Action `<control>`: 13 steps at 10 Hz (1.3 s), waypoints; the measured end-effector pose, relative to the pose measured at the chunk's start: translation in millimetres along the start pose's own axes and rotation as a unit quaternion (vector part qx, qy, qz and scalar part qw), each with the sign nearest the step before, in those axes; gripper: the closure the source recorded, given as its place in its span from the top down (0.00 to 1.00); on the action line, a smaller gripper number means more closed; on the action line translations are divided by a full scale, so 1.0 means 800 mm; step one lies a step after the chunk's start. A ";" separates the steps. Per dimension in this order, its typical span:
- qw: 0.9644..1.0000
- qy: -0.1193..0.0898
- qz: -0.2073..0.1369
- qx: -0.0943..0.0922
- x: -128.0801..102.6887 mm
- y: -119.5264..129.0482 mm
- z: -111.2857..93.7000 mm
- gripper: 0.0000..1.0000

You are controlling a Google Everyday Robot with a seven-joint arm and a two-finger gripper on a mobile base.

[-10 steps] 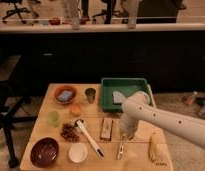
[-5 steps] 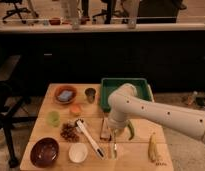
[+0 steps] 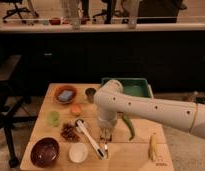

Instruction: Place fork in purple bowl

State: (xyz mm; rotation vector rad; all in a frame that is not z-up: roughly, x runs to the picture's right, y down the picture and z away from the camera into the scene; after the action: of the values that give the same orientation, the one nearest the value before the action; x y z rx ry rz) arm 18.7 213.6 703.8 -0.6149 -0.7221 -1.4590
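1. The pincer [image 3: 105,135] hangs over the middle of the counter [image 3: 131,156], pointing straight down, with its tips well above the surface.
2. Its jaws are pressed together. They pinch the fork.
3. The fork [image 3: 105,146] hangs above the counter at 6 o'clock from the pincer. Its upper end is held in the tips.
4. The fork's long axis runs roughly 12 to 6. Which end carries the tines cannot be made out.
5. The purple bowl [image 3: 44,152] sits at the counter's front corner, at about 8 o'clock from the pincer and well apart from it. It looks empty.
6. Between the fork and the purple bowl lie a white-handled utensil [image 3: 90,139], set diagonally just beside the fork, and a white bowl [image 3: 77,152].
7. The arm [image 3: 146,107] reaches in from 3 o'clock. It bends at a raised elbow above the counter's centre, with the wrist dropping vertically.
8. Judgement: this is the carry step and the fork is not yet in the purple bowl. The carry must run toward 8 o'clock, lifted clear of the utensil and the white bowl.
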 end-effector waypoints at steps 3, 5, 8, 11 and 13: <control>1.000 0.000 0.000 -0.001 0.000 0.000 0.001 0.00; 1.000 0.000 0.001 -0.001 0.000 0.002 0.001 0.00; 1.000 0.000 0.001 -0.001 0.000 0.002 0.001 0.00; 0.999 0.021 -0.026 0.007 -0.005 -0.022 -0.018 0.00; 0.999 0.036 -0.033 0.014 -0.006 -0.044 -0.035 0.00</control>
State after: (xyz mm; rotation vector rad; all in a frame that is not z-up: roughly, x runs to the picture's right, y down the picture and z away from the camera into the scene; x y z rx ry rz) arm -14.7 194.6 680.1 -0.5183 -0.7124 -1.5217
